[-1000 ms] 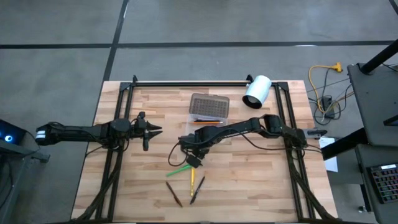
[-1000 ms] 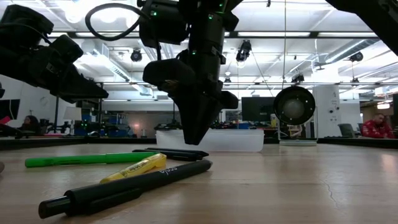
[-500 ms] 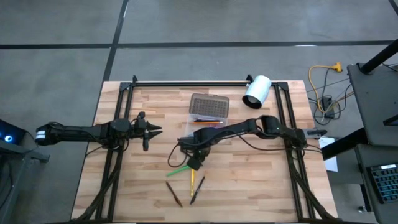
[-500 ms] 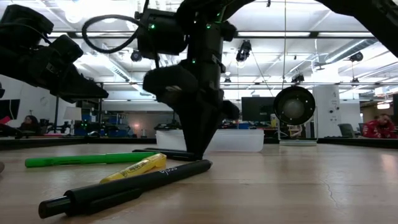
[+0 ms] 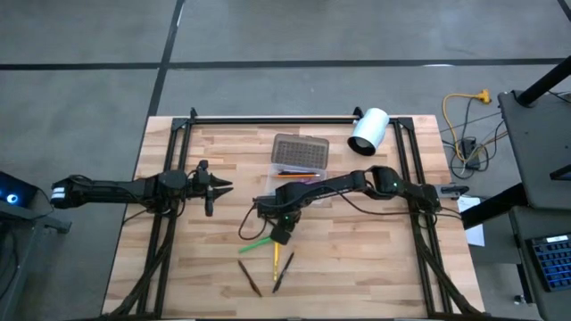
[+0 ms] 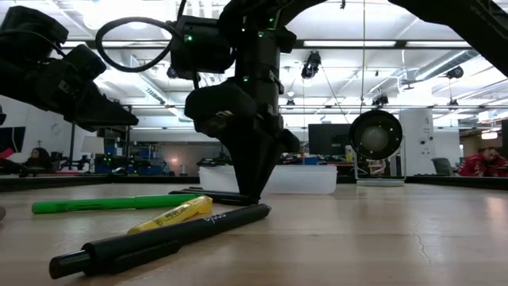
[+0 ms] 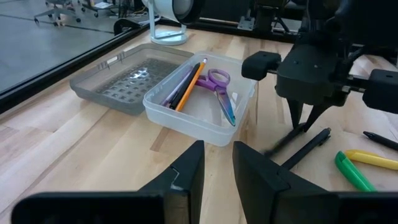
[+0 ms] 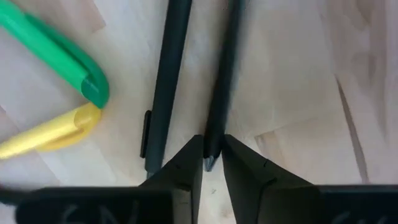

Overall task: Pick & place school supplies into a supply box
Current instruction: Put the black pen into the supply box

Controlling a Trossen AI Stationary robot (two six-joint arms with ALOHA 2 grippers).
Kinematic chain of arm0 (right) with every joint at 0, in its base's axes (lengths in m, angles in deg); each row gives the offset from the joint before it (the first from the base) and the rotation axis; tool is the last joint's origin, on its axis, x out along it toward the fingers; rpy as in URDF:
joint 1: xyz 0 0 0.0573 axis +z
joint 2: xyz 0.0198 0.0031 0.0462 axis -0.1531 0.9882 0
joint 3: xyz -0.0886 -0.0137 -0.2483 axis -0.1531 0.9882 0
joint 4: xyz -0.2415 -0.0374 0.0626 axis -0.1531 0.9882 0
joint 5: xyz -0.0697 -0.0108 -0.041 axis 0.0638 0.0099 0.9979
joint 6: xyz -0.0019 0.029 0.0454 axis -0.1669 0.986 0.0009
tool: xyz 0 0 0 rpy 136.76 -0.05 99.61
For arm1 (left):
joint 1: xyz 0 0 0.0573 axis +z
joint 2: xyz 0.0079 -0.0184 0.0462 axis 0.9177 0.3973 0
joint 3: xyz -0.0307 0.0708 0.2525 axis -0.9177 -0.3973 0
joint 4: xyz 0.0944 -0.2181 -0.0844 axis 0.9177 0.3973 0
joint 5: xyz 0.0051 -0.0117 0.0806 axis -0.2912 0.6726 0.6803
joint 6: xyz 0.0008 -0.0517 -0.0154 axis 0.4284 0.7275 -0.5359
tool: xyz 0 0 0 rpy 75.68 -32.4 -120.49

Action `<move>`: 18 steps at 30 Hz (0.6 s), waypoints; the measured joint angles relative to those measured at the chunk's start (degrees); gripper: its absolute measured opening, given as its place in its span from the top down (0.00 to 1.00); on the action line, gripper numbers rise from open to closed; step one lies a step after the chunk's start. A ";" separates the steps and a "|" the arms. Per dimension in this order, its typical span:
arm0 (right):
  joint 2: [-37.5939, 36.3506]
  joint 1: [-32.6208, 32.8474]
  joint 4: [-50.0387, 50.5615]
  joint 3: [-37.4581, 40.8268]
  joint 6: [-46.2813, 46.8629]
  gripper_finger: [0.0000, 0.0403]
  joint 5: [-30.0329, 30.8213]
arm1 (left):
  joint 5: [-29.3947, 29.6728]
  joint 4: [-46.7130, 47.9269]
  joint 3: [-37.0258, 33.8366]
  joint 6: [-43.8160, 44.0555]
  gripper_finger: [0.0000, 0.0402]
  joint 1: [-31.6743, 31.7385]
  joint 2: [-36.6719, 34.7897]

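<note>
Near tabletop [image 5: 375,259] centre, right end effector [image 8: 212,163] points straight down, fingers nearly closed astride a thin dark pen [image 8: 222,74] lying flat near the supply box [image 7: 199,99]; left end effector [image 5: 221,186], slightly parted, hovers empty at left.

No readable text, labels or brands anywhere. Faint print on black pen [image 6: 159,240], too blurred to read.

Open translucent supply box [image 7: 199,112] near the table's far edge holds pencils and purple scissors [image 7: 219,87]; green [image 5: 257,242], yellow [image 5: 276,259] and dark pens [image 5: 284,273] lie mid-table.
</note>
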 joint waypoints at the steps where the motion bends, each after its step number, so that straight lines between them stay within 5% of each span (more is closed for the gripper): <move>1: 0.00 0.04 0.12 0.00 -1.52 0.89 0.07 | 0.00 0.00 0.01 0.00 0.83 0.00 0.00; 12: -0.02 -0.01 3.10 -0.50 -6.08 0.96 1.63 | 0.01 0.00 0.01 0.00 0.83 0.00 0.00; 18: 0.48 -0.01 7.58 -3.72 -6.04 0.96 8.54 | 0.00 0.00 0.02 0.00 0.83 0.00 0.00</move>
